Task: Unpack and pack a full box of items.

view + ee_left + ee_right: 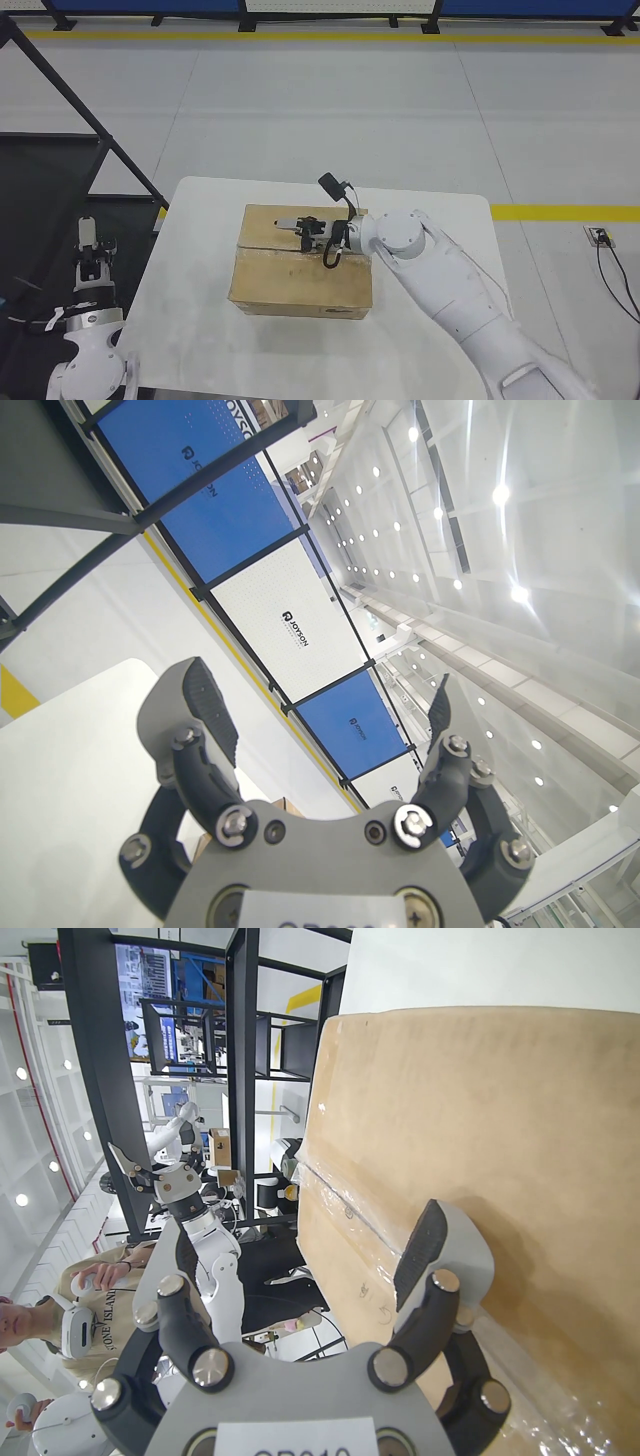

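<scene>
The right tool (305, 1218) is spread wide and empty, with the shut box (305, 270) directly under it on the table (200, 300). One finger is just beside the taped seam (350, 1223), and the other is raised above it, still over the box's top. To open it well, I judge a fingertip should run along the seam, pressing lightly so the flaps don't cave. The left tool (320, 675), also wide and empty, is well apart from the box.

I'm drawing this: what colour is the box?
Light brown; the cardboard box shows best in the top view.
</scene>
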